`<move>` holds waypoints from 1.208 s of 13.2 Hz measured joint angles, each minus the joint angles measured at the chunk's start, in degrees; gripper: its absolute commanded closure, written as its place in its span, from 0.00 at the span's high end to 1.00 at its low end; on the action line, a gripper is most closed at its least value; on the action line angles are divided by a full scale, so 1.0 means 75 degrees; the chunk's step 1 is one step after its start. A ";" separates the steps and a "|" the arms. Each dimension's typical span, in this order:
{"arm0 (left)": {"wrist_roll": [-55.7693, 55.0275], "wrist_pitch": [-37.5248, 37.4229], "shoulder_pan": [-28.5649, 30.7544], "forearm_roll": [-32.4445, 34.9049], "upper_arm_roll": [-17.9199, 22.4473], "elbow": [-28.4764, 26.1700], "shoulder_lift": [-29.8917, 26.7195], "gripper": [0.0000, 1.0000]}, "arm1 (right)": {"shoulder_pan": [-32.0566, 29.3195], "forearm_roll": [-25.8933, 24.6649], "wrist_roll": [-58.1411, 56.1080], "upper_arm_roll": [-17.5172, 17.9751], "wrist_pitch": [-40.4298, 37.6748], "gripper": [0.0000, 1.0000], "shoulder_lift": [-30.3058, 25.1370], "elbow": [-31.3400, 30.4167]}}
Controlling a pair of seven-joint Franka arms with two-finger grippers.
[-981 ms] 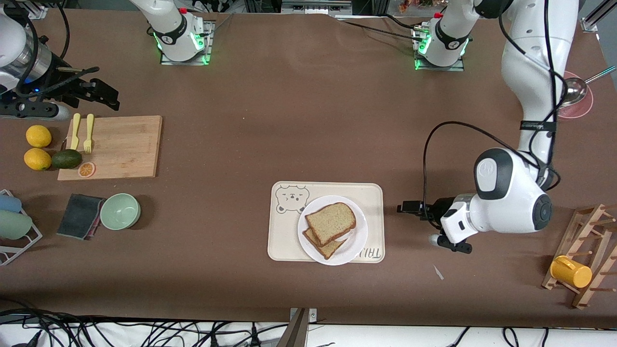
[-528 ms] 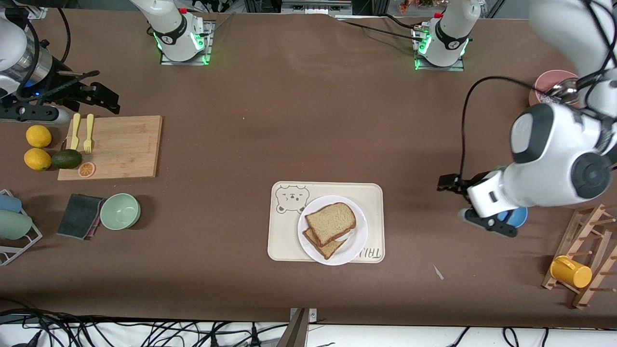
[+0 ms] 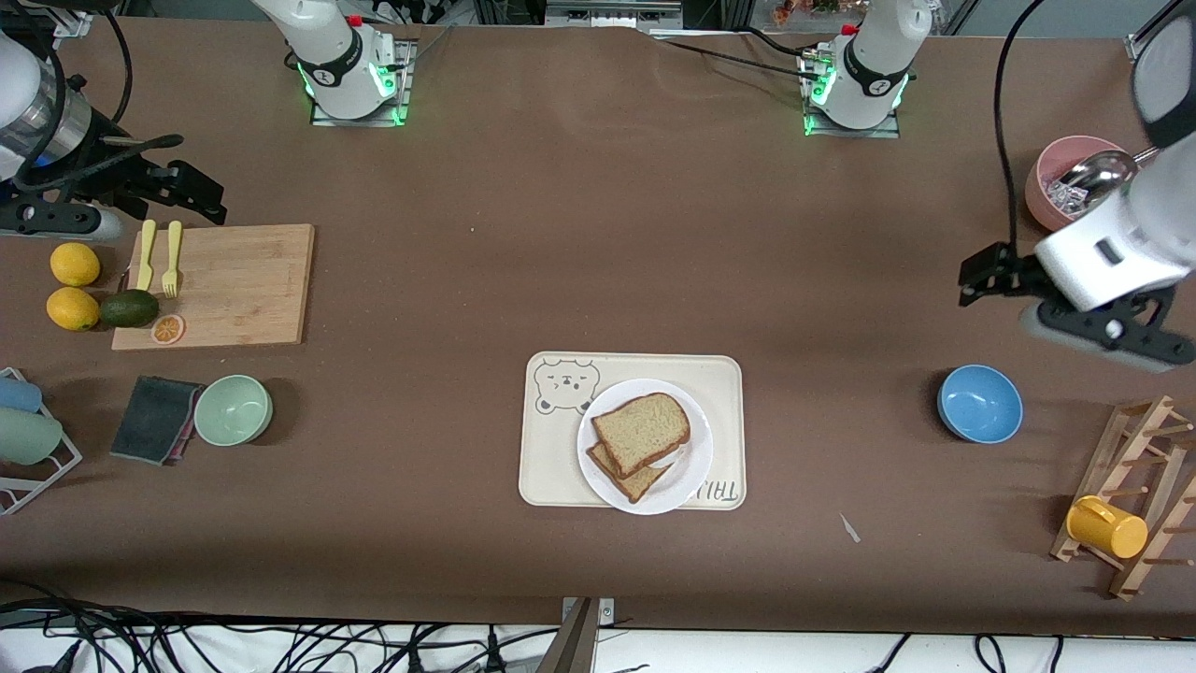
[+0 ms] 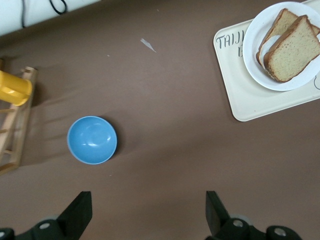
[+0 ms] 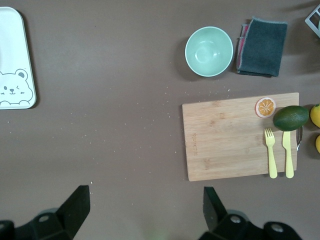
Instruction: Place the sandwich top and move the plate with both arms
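The sandwich top [image 3: 641,432] lies on a darker slice [image 3: 637,484] on the white plate [image 3: 696,463], which sits on the cream bear tray [image 3: 551,467]. The left wrist view shows the sandwich top [image 4: 295,47] and plate [image 4: 252,37] too. My left gripper [image 3: 972,278] is open and empty, up in the air over bare table toward the left arm's end, well away from the tray; its jaws [image 4: 147,212] stand wide apart. My right gripper [image 3: 201,192] is open and empty, over the table beside the cutting board at the right arm's end, also shown in its wrist view [image 5: 145,210].
A blue bowl [image 3: 979,403], a pink bowl with a ladle [image 3: 1051,178] and a wooden rack with a yellow cup [image 3: 1107,526] stand at the left arm's end. A cutting board [image 3: 224,285], green bowl [image 3: 234,409], dark cloth [image 3: 154,419], lemons and avocado lie at the right arm's end.
My left arm has risen and swung away from beside the tray toward its end of the table, uncovering the blue bowl. My right arm has barely moved.
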 measured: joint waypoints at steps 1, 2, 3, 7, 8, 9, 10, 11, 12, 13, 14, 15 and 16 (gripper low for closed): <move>-0.0048 -0.0008 0.0001 0.0001 0.0002 -0.0204 -0.0386 1.00 | -0.0002 0.0000 0.0000 -0.0040 0.0000 1.00 -0.0001 0.0007; -0.0141 0.0049 0.0012 0.0004 0.0006 -0.0572 -0.0844 1.00 | -0.0004 0.0000 0.0000 -0.0076 0.0000 1.00 -0.0003 0.0025; -0.0308 0.0157 0.0048 0.0005 0.0013 -0.1071 -0.1321 1.00 | -0.0005 0.0001 0.0000 -0.0101 -0.0007 1.00 -0.0005 0.0050; -0.1374 0.0415 0.0224 -0.0150 0.0017 -0.2570 -0.2264 1.00 | -0.0005 0.0004 0.0140 -0.0117 -0.0172 1.00 -0.0008 0.0120; -0.1440 0.0462 0.0259 -0.0194 0.0017 -0.2686 -0.2196 1.00 | -0.0005 0.0004 0.0149 -0.0117 -0.0187 1.00 -0.0010 0.0132; -0.1453 0.0509 0.0278 -0.0223 0.0016 -0.2751 -0.2082 1.00 | -0.0005 0.0004 0.0150 -0.0121 -0.0202 1.00 -0.0012 0.0135; -0.1453 0.0536 0.0287 -0.0255 0.0023 -0.2775 -0.1933 1.00 | -0.0006 0.0004 0.0150 -0.0133 -0.0221 1.00 -0.0015 0.0135; -0.1453 0.0580 0.0287 -0.0294 0.0036 -0.2776 -0.1785 1.00 | -0.0007 0.0004 0.0150 -0.0148 -0.0231 1.00 -0.0017 0.0136; -0.1459 0.0638 0.0287 -0.0317 0.0047 -0.2776 -0.1683 1.00 | -0.0007 0.0004 0.0161 -0.0155 -0.0233 1.00 -0.0020 0.0137; -0.1473 0.0655 0.0287 -0.0322 0.0051 -0.2776 -0.1638 1.00 | -0.0006 0.0005 0.0193 -0.0155 -0.0230 1.00 -0.0033 0.0142; -0.1481 0.0654 0.0286 -0.0322 0.0050 -0.2773 -0.1644 1.00 | -0.0006 0.0007 0.0221 -0.0153 -0.0224 1.00 -0.0055 0.0149; -0.1483 0.0646 0.0286 -0.0322 0.0047 -0.2763 -0.1663 1.00 | -0.0006 0.0009 0.0229 -0.0148 -0.0221 1.00 -0.0080 0.0154; -0.1484 0.0639 0.0286 -0.0322 0.0037 -0.2754 -0.1679 1.00 | -0.0004 0.0009 0.0234 -0.0138 -0.0218 1.00 -0.0097 0.0162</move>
